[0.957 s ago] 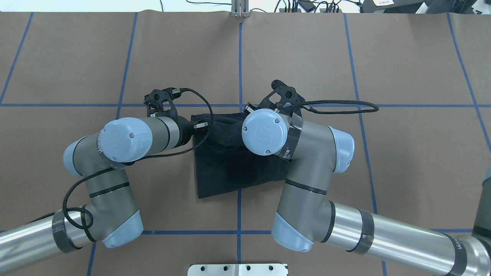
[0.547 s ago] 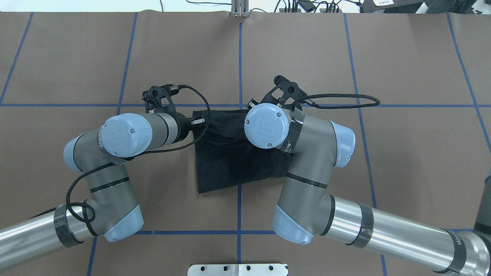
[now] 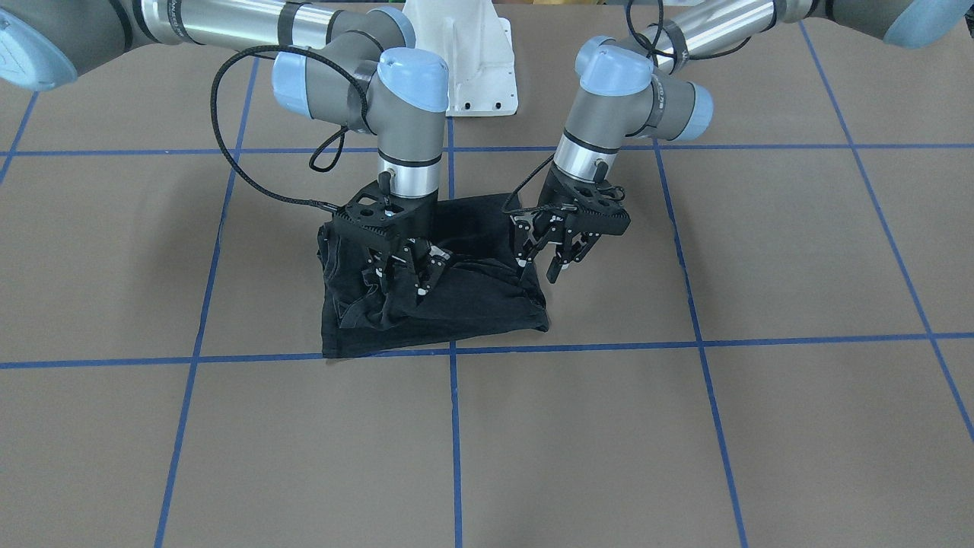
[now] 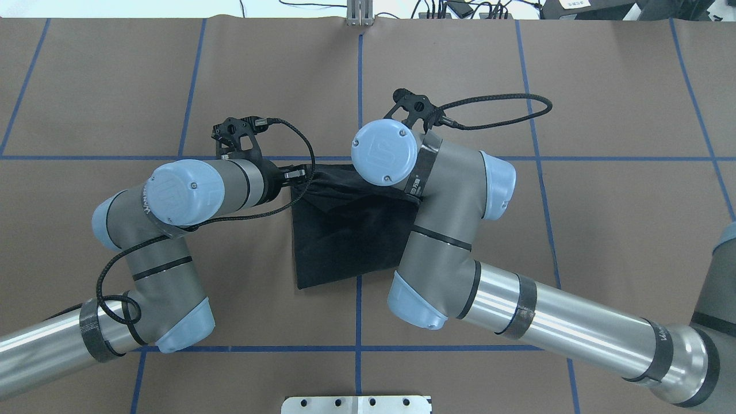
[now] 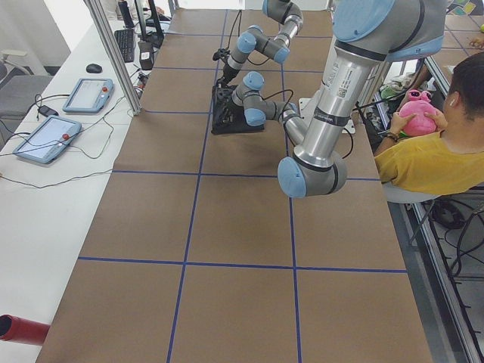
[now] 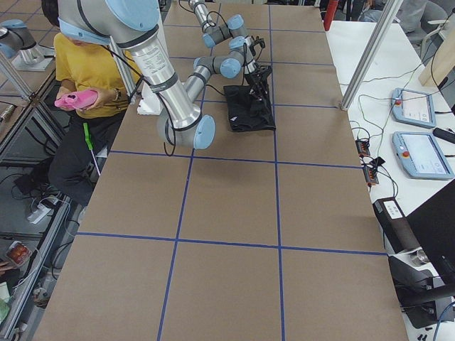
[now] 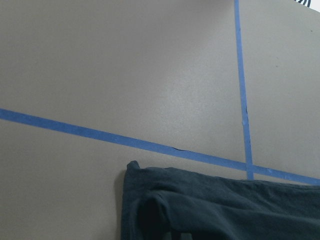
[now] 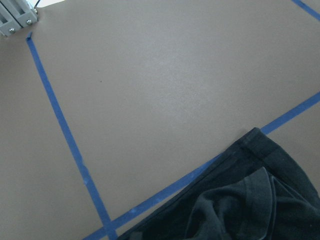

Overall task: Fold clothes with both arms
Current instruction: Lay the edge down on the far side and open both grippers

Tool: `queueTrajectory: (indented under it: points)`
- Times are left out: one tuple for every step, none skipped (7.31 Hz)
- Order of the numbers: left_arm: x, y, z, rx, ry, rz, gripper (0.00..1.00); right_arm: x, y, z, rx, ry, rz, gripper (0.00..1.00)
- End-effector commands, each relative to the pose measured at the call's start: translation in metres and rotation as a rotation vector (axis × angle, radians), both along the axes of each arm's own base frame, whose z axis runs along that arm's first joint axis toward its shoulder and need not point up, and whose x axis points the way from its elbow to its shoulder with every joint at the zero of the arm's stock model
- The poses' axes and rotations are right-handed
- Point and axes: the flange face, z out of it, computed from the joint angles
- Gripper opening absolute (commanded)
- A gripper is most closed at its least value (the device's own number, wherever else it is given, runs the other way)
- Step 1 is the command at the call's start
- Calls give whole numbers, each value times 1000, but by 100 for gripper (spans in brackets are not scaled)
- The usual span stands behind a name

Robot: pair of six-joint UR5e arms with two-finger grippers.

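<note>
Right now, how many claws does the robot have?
2. The left claw hangs at one edge of the black shirt; the right claw is over its crumpled part.

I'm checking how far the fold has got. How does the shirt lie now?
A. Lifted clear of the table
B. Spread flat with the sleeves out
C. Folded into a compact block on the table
C: the shirt shows as a small, roughly square black block resting on the table, with no sleeves spread out to either side.
</note>
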Motion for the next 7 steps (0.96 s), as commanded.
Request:
queueTrajectory:
  points:
    - [-21,-15,-3,68,-29,87,100,7,1,-19,-12,-41,-68,100]
    - [-28,-22,3,97,-57,98,100,-10,35,-24,11,-46,-106,100]
    - [-32,-25,4,106,-63,96,100,-35,69,-25,42,-32,-123,93]
    - [-33,-26,4,106,-63,94,100,-48,87,-18,58,-10,-137,5]
    - [-33,-26,4,106,-63,95,100,-54,95,2,50,16,-149,0]
    - [-33,-24,3,104,-59,105,100,-57,93,8,63,41,-144,0]
    - [-33,-24,2,105,-57,105,100,-57,84,14,73,60,-129,0]
